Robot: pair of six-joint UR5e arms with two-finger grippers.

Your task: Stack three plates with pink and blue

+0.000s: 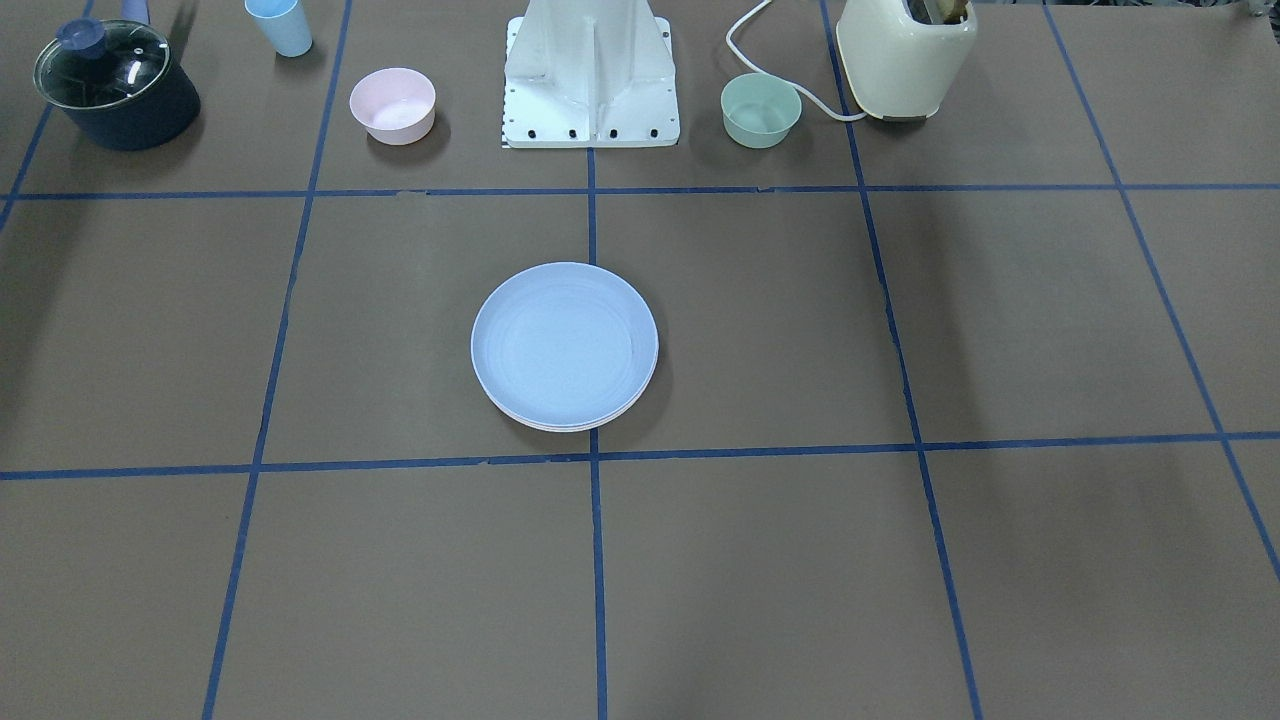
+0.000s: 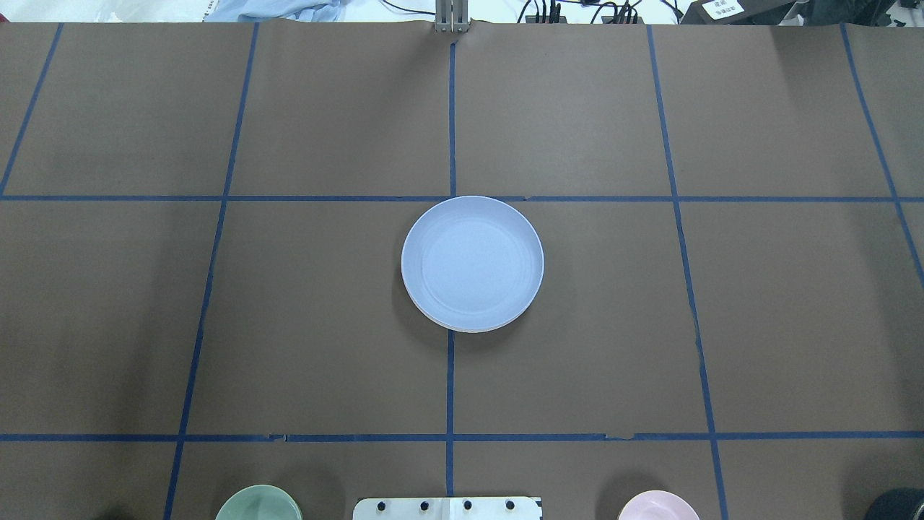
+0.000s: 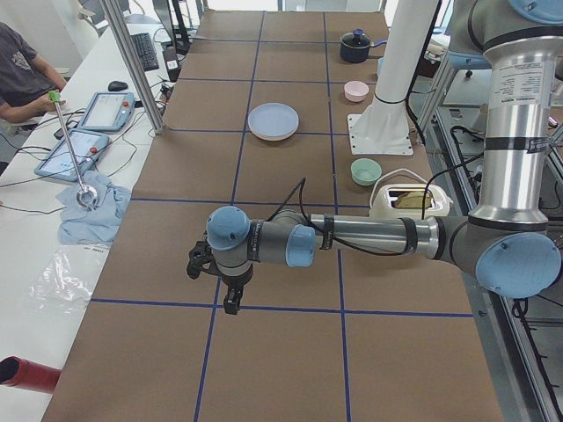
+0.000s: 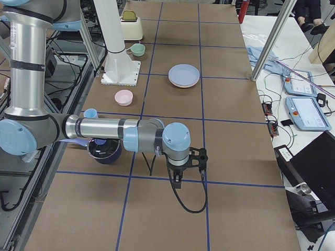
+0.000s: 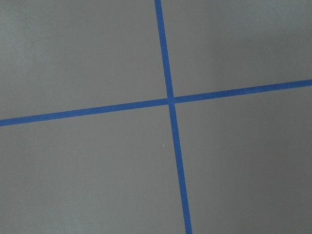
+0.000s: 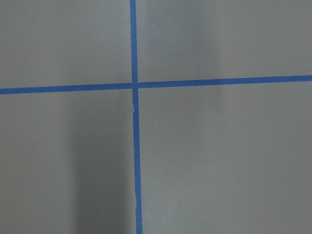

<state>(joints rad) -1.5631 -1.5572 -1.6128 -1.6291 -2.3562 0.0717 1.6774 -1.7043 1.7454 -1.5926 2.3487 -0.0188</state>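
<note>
No text, brand, number or sign legible in any view.

- White label (image 2: 722,9) on a dark box past the far edge of the surface, overhead view: dark print on it, too small to read.
- Small dark lettering on the upright grey segment of the near arm (image 3: 510,83), left side view: blurred, unreadable.
- Two tablet screens (image 4: 305,112) on the side bench, right side view: lit, contents too small to make out.
</note>
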